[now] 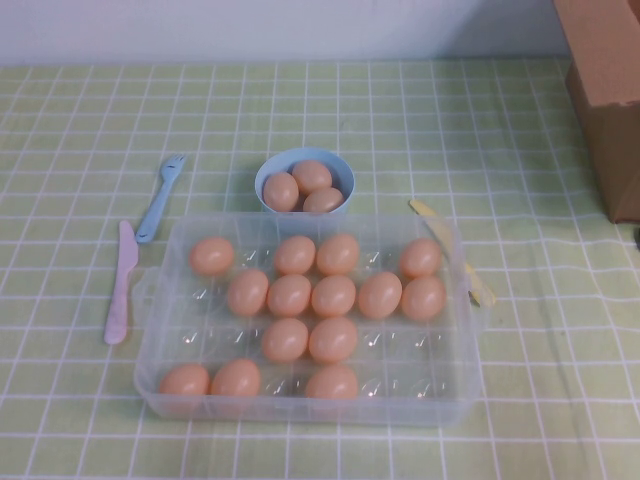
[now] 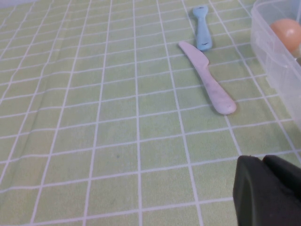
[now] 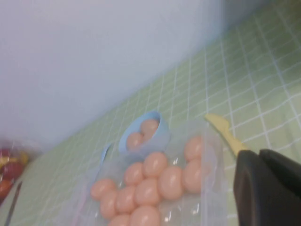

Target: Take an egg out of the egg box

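High view: egg box (image 1: 150, 390) mid-table, about fourteen eggs (image 1: 289, 296) inside; blue bowl (image 1: 268, 174) at its 12 o'clock, three eggs. No arms visible.

Left wrist: left gripper (image 2: 268, 190) over cloth near pink knife (image 2: 207, 77), grip state can't tell.

Right wrist: right gripper (image 3: 268, 188) off to the right of the box, can't tell either.

We are looking at a table covered in a green cloth with a white grid (image 1: 420, 120). A small light-blue round bowl (image 1: 272, 170) is sitting near the middle of it. A light-blue plastic fork (image 1: 160, 198) and a pale pink plastic knife (image 1: 121, 282) are lying just beside each other on the left. A yellow plastic utensil (image 1: 428, 216) is lying to the right, and a brown cardboard box (image 1: 608, 90) is standing at the far right.
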Controlling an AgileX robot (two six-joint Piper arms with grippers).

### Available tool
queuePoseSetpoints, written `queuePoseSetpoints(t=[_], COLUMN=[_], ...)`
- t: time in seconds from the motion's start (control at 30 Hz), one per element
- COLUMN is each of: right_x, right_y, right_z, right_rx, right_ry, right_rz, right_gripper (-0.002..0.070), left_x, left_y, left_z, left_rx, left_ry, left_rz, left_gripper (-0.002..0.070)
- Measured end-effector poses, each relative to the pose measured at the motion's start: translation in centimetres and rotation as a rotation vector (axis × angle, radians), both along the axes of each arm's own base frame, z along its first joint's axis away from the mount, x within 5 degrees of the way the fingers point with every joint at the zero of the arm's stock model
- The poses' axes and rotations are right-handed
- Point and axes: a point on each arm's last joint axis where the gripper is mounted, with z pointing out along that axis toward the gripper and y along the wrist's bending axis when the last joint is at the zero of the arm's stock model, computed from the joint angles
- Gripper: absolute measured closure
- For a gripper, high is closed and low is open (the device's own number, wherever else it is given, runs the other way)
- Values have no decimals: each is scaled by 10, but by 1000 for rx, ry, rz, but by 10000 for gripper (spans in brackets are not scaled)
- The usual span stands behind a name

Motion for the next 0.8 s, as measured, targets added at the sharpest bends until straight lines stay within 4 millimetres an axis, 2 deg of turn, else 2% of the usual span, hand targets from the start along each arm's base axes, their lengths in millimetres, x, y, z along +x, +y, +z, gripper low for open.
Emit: queuePoseSetpoints(t=[0.2, 0.33, 0.53, 0.67, 0.8], right_x=[9, 25, 56, 80, 109], right_y=[11, 15, 15, 14, 26], right_z=[37, 56, 66, 69, 73], right_rx=[-173, -299, -441, -518, -601], right_ry=[147, 314, 607, 707, 751], right_rz=[156, 272, 425, 466, 543], right_gripper=[694, 694, 694, 694, 694], left_x=[0, 0, 0, 0, 0], left_y=[0, 0, 0, 0, 0], left_z=[0, 0, 0, 0, 0], left_rx=[0, 0, 0, 0, 0], left_ry=[0, 0, 0, 0, 0], left_rz=[0, 0, 0, 0, 0], left_gripper=[680, 680, 680, 680, 680])
